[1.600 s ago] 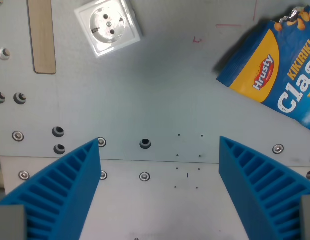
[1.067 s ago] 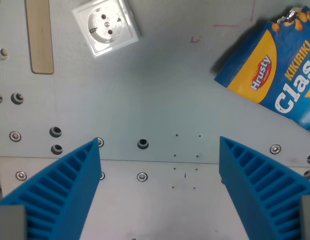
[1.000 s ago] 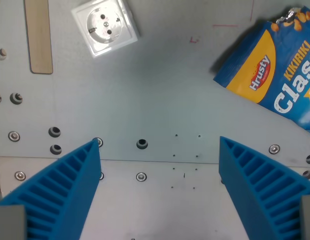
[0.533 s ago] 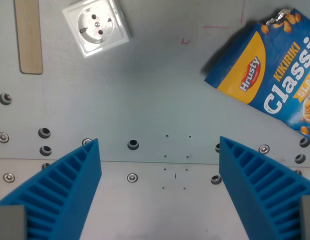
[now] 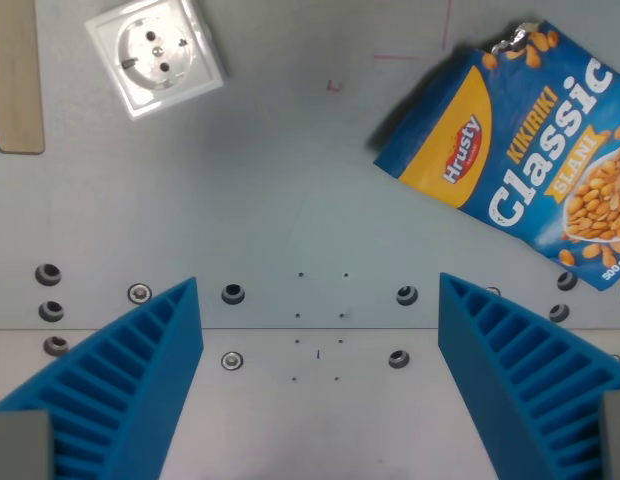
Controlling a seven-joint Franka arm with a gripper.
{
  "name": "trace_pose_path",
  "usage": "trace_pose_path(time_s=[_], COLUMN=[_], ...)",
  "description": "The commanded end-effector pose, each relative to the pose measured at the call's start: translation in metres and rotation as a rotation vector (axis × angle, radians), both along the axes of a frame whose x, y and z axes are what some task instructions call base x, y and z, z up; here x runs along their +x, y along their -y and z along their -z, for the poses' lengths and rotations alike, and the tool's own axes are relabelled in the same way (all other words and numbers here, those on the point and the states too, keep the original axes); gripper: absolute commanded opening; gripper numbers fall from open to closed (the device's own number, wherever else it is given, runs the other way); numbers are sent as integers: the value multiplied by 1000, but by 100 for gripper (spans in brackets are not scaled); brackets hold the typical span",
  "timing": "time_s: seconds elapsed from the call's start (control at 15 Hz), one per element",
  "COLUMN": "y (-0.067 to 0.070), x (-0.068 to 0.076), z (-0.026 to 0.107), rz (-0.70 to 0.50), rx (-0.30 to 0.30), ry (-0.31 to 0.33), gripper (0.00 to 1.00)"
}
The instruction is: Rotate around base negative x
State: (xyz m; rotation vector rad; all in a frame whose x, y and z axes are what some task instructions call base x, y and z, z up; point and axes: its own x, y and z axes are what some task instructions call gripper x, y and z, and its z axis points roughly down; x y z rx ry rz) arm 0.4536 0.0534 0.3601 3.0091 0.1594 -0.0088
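- Looking straight down from the wrist onto a grey metal table (image 5: pixel 290 200) with rows of screws and bolt holes.
- Blue ribbed-finger gripper (image 5: pixel 318 345): jaws spread wide, nothing between them, only bare table.
- Blue and orange foil bag of peanuts (image 5: pixel 520 180) lies flat and tilted at the wrist view's upper right, well apart from both fingers.
- White square wall socket (image 5: pixel 155 52) lies at upper left.
- Light wooden strip (image 5: pixel 17 75) at the left edge, beside the socket.
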Motion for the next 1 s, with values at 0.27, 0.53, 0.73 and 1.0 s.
trace_pose_path(time_s=[0.27,0.53,0.73,1.0], y=[-3,-3,-3,-3], x=[-1,-1,-1,-1], z=[-3,-3,-3,-3], rz=[23,23,22,22], rx=[-254,-307,-347,-400], ry=[-9,-10,-10,-11], gripper=[100,100,100,100])
